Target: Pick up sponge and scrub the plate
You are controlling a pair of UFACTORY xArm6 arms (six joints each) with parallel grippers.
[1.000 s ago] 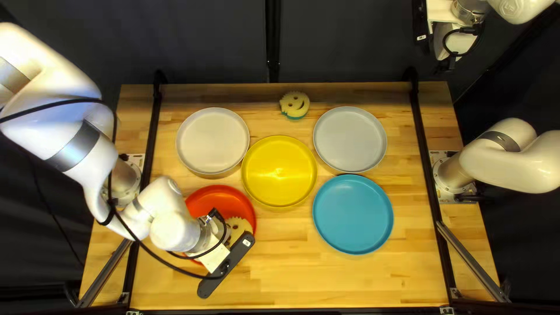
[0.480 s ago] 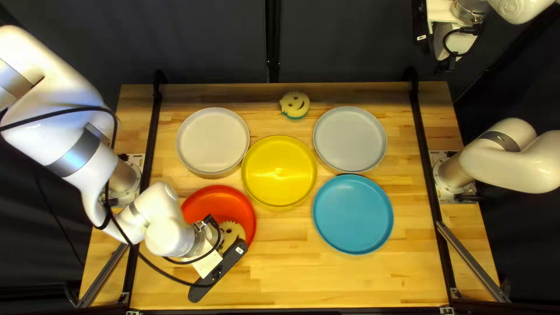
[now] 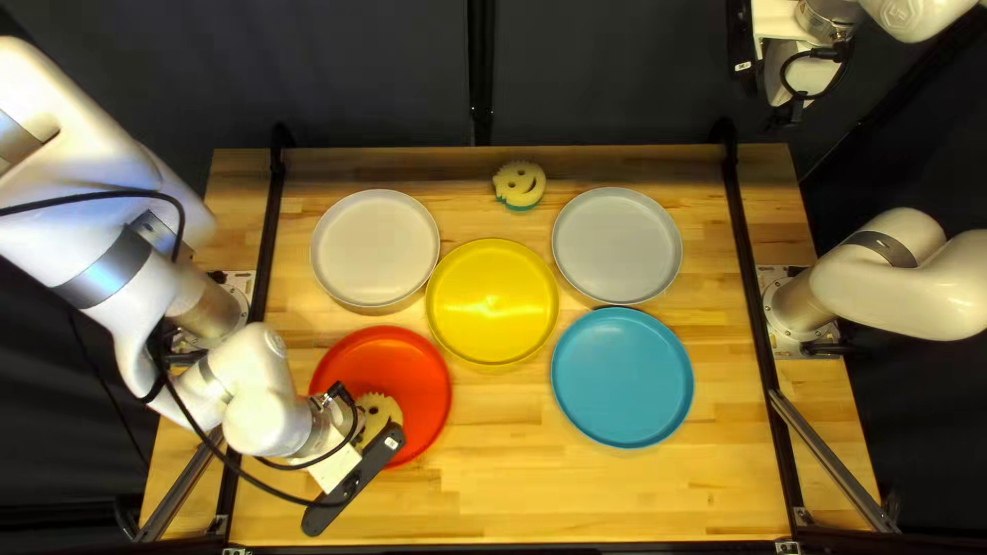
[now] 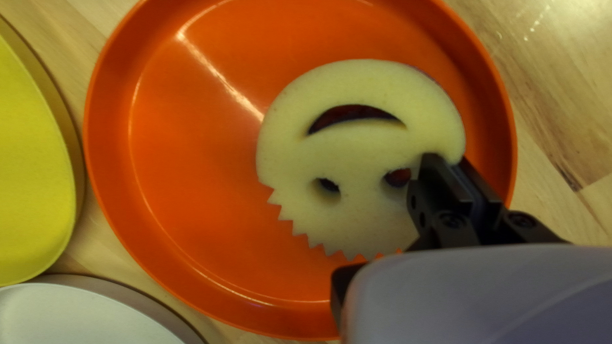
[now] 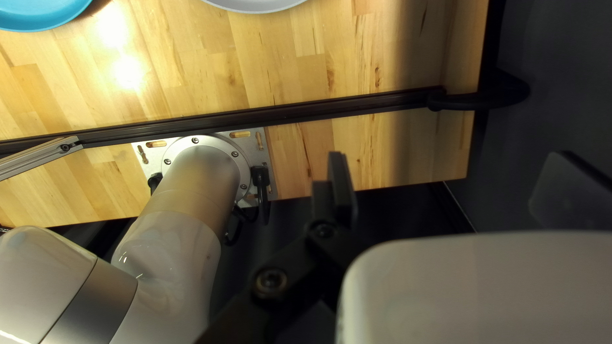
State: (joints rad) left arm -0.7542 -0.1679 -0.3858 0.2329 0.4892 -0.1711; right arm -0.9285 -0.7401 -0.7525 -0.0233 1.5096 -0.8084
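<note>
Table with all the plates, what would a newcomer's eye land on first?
Probably the bright plates: the yellow plate in the middle, the blue plate to its right, the red plate near the left arm. Next, likely the smiley sponge over the red plate, pinched by the left hand, and its lookalike by the table's far edge.

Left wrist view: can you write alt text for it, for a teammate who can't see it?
My left gripper is shut on one side of a pale smiley sponge over an orange-red plate. Parts of a yellow plate and a whitish plate show beside it.
</note>
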